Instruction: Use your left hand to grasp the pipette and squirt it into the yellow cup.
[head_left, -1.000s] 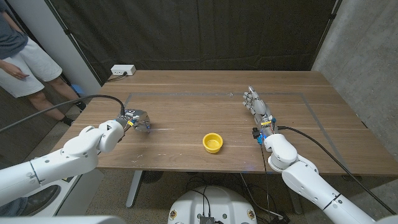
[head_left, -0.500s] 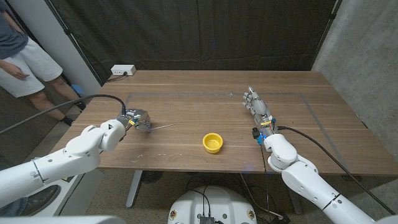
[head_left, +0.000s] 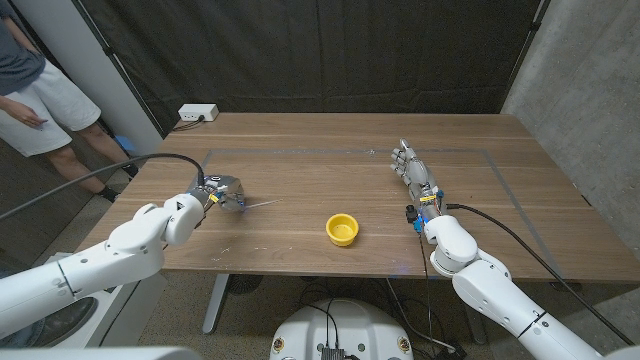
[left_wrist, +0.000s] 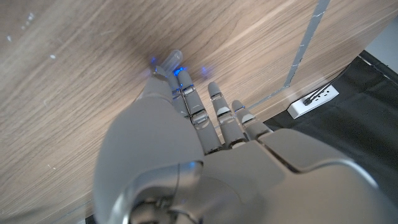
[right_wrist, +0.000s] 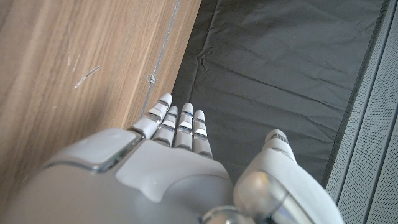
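My left hand (head_left: 218, 192) grips the thin clear pipette (head_left: 258, 204) at the table's left side. The pipette's slim tip points right, toward the yellow cup (head_left: 342, 229), and stops well short of it. In the left wrist view my curled fingers (left_wrist: 205, 118) close over the pipette (left_wrist: 170, 60), whose clear end pokes out past them above the wood. The cup stands upright near the front middle of the table. My right hand (head_left: 415, 172) stands on its edge at the right, fingers straight and apart, holding nothing; its fingers (right_wrist: 177, 124) reach out over the table.
A white power strip (head_left: 197, 113) lies at the table's back left corner. Pale tape lines (head_left: 350, 152) mark a rectangle on the wooden table (head_left: 300, 180). A person (head_left: 30, 90) stands beyond the left edge. A black curtain hangs behind.
My left hand has closed on the pipette, so its tip now points right above the wood. The right hand and the cup have not moved.
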